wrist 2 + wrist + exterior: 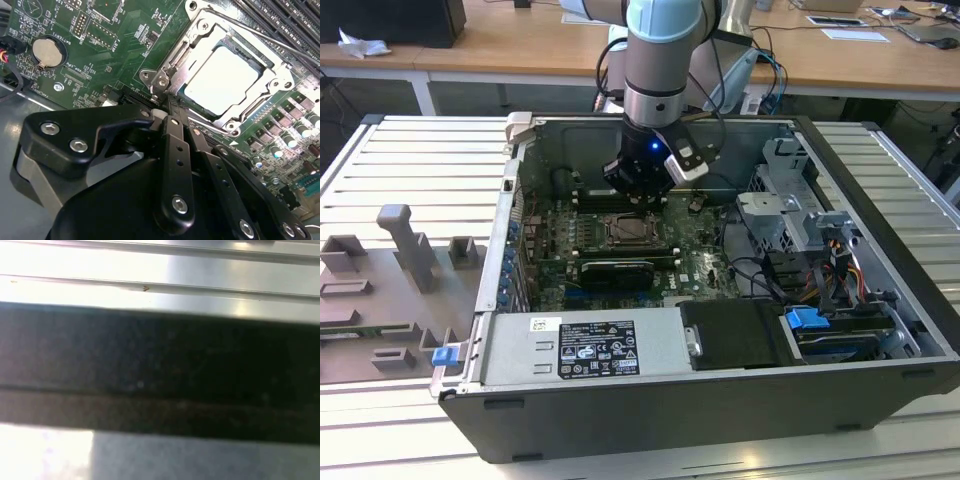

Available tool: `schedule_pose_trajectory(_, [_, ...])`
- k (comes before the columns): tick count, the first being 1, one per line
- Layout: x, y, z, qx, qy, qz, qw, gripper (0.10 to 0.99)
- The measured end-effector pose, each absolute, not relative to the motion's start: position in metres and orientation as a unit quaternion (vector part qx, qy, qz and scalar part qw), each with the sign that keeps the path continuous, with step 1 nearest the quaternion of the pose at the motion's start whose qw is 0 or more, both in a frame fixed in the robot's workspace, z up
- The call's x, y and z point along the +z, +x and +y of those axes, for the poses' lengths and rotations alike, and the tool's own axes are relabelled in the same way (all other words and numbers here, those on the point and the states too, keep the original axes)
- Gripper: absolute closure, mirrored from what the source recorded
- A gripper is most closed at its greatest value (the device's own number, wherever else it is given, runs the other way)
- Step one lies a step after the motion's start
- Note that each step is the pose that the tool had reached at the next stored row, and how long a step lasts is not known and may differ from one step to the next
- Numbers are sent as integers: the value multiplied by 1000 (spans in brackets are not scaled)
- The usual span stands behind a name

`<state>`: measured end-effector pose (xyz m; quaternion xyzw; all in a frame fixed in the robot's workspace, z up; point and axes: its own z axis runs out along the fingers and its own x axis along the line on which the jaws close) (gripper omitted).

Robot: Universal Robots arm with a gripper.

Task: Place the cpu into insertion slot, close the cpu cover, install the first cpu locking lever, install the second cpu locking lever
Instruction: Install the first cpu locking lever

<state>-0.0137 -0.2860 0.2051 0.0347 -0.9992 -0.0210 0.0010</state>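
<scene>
The cpu [220, 82] lies flat in the insertion slot [630, 232] on the green motherboard, its pale top showing. The silvery cpu cover [231, 120] is folded down around it, framing the chip. A thin lever rod [260, 35] runs along one side of the socket. My gripper [172, 102] is shut, its black fingers [177, 150] pressed together, with the tips right at a corner of the socket beside the cover's hinge. Whether the tips touch anything is hidden. In the exterior view the gripper [642, 200] hangs just behind the socket inside the open computer case.
Long black memory slots [285, 20] border the socket. A coin battery [46, 52] sits on the board. The labelled power supply box [585, 345], the drive cage [790, 200] with cables and the case walls [510, 200] hem the arm in. A grey fixture [405, 250] lies outside.
</scene>
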Motion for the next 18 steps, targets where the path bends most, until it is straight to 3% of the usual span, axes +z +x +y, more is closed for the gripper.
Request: schedule_pose_trajectory(18, [200, -12, -286, -7, 35, -999, 2, 976])
